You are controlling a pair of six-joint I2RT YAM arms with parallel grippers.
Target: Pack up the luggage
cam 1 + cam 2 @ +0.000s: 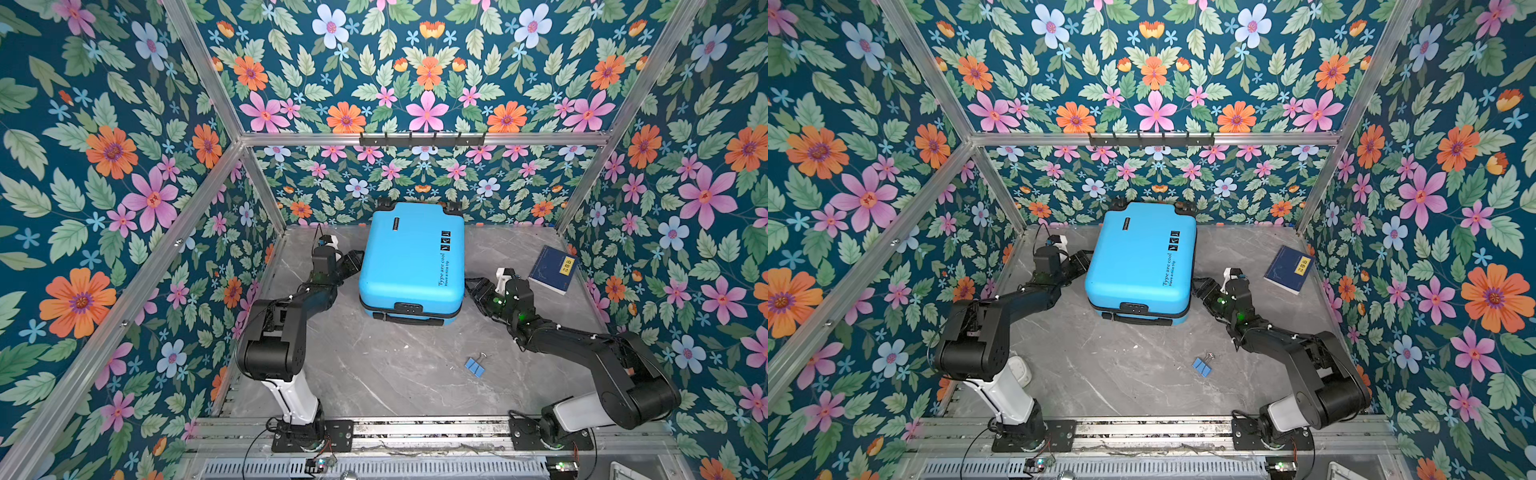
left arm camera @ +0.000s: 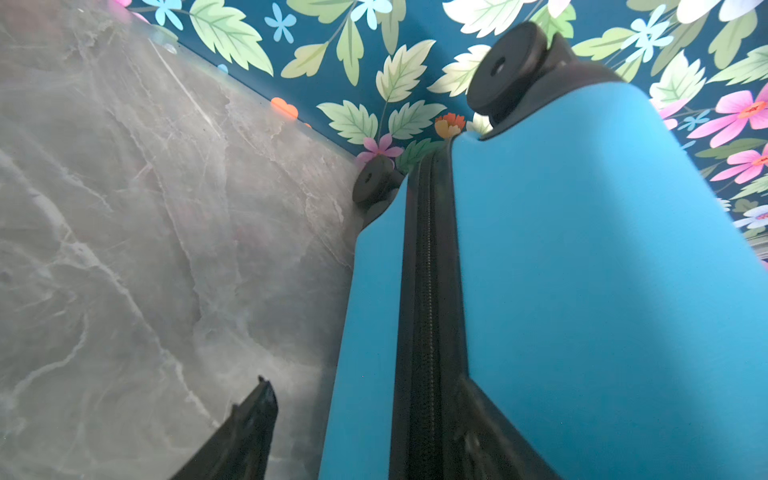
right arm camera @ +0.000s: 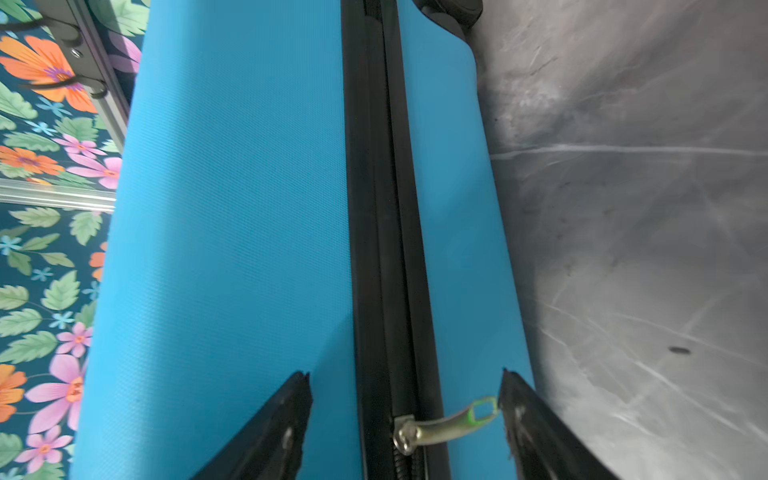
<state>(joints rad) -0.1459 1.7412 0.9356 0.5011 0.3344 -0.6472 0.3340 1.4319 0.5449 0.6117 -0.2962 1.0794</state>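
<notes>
In both top views the suitcase (image 1: 411, 257) lies flat and shut at the far middle of the counter (image 1: 374, 374), with its wheels toward the far wall and its handle toward us. The left hand (image 1: 353, 264) sits close against its left side and the right hand (image 1: 473, 286) close against its right. The book (image 1: 552, 270) lies out on the far right, well apart, so we judge the case must be unzipped before anything goes in.

In the left wrist view the left hand (image 2: 365, 386) is open, with one finger over the counter and the other by the upper shell, straddling the zip (image 2: 428, 291). We use it as a brace so the case does not slide.

In the right wrist view the right hand (image 3: 405, 374) is open and empty. Its fingers stand either side of the zip, and the zip pull (image 3: 453, 419) lies between them, nearer the counter-side finger. We centre on the tab, close firmly on it, then draw along the seam rather than away from the shell, easing round the corners.
</notes>
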